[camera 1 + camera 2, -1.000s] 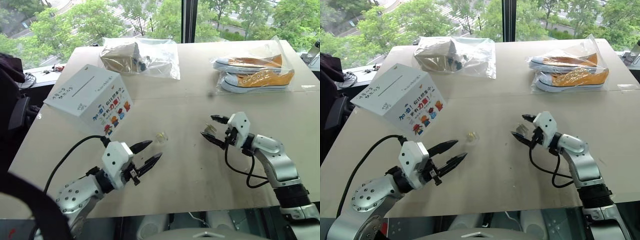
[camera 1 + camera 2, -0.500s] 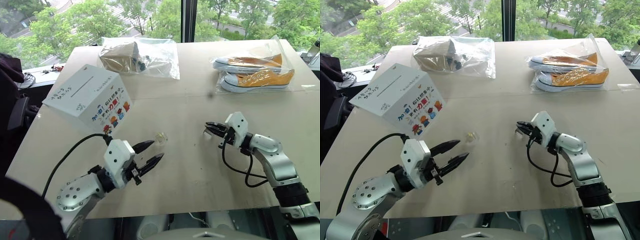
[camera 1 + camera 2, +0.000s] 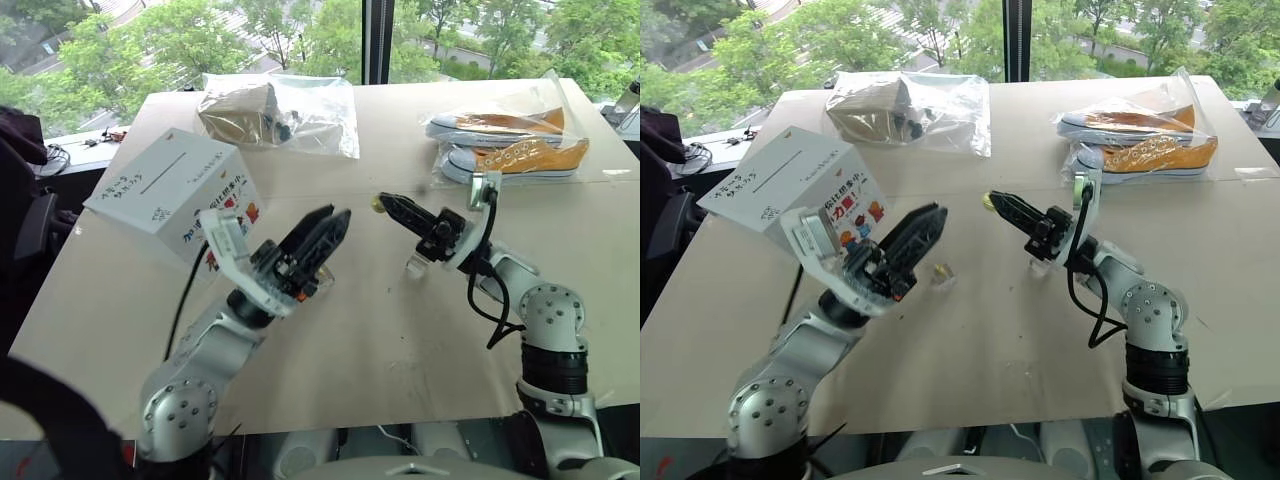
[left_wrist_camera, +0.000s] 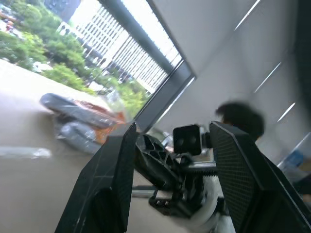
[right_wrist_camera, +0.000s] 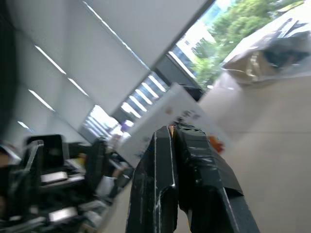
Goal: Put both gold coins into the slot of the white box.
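1. Box: the white box (image 3: 176, 193) sits at the table's (image 3: 380, 330) left edge, tilted, its slot (image 3: 164, 166) a thin dark line on the plain upper face. Nothing is near the slit yet.

2. Left gripper (image 3: 322, 238): a second ago it hovered low near the table's front edge; now it is raised and rolled over, fingers apart and holding nothing, pointing toward the right arm. In the left wrist view its two fingers (image 4: 109, 184) frame the other gripper.

3. Second gold coin (image 3: 941, 269): lies on the table inside a small clear block (image 3: 318, 289), just behind the raised left gripper. Not yet picked up.

4. First gold coin (image 3: 378, 205): pinched at the tips of the right gripper (image 3: 385, 205), a small yellow spot in mid-air.

5. Right gripper: a second ago its jaws were open low over a clear plastic block (image 3: 418, 265); now they are clamped on the coin and lifted, aimed left toward the box. That block remains on the table beneath the arm.

6. Judgement: the first pick looks complete; handing the coin across to the open left gripper comes next.

7. Background: bagged brown parcel (image 3: 275, 112) and bagged orange shoes (image 3: 505, 145), well apart from the work.
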`<state>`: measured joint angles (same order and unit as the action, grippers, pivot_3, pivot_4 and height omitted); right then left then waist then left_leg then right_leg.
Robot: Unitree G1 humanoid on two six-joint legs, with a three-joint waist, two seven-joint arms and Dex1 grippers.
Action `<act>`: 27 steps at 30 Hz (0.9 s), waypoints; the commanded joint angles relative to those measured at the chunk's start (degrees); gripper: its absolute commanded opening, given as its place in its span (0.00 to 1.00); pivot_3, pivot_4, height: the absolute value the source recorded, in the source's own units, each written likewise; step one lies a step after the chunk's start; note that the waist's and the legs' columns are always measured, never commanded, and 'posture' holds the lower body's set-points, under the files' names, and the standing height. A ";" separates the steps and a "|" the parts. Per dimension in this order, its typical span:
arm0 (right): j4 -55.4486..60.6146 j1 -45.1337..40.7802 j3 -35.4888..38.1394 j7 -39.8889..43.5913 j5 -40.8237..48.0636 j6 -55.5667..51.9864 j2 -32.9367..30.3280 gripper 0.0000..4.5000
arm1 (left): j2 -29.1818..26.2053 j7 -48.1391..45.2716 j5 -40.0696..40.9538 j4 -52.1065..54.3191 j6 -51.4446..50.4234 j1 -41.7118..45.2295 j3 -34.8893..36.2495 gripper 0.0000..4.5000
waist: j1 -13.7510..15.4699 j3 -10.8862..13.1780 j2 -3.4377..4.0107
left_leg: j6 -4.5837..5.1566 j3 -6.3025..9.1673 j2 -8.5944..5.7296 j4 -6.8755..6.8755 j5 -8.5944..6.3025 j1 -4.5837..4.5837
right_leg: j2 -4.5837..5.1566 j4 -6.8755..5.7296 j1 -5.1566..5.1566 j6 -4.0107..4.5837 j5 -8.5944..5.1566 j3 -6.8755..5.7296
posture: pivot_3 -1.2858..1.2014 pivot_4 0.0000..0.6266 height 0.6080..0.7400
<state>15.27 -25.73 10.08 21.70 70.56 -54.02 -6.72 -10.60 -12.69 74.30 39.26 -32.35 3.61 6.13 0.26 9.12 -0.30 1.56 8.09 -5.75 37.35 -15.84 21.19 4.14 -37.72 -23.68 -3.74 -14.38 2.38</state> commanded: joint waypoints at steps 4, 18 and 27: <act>3.82 -1.04 0.06 -6.22 13.72 -0.62 0.83 0.02 | 1.88 0.74 7.54 -0.60 1.27 0.85 -1.24 0.54 | -0.80 0.00 0.00 | 0.00 0.00 0.00 0.00 0.00 0.01 | -0.01 0.00 -0.01 0.00 0.00 0.00 | 0.52 0.24 1.00; 5.28 -0.58 -3.95 -7.30 19.45 0.75 -1.48 0.00 | 0.18 0.14 7.29 -1.92 0.68 1.43 -3.47 0.03 | -1.07 -0.01 0.01 | 0.00 -0.03 0.00 0.00 0.00 -0.01 | -0.05 -0.02 -0.01 0.00 0.00 0.03 | 0.52 0.24 1.00; 5.63 -0.72 -5.55 -6.30 19.50 1.46 -2.43 0.00 | -0.51 -0.17 7.37 -2.16 0.73 1.28 -3.92 0.03 | -1.05 -0.01 0.01 | 0.00 -0.03 0.00 0.00 0.00 0.00 | -0.05 -0.01 -0.01 0.00 0.00 0.04 | 0.52 0.24 1.00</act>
<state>17.76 -25.73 5.22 14.34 88.29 -53.32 -9.11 -10.89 -12.17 81.17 36.42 -31.88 4.41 2.62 -0.80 9.12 -0.29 1.56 8.06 -5.75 37.35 -15.84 21.19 4.09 -37.73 -23.70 -3.74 -14.39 2.42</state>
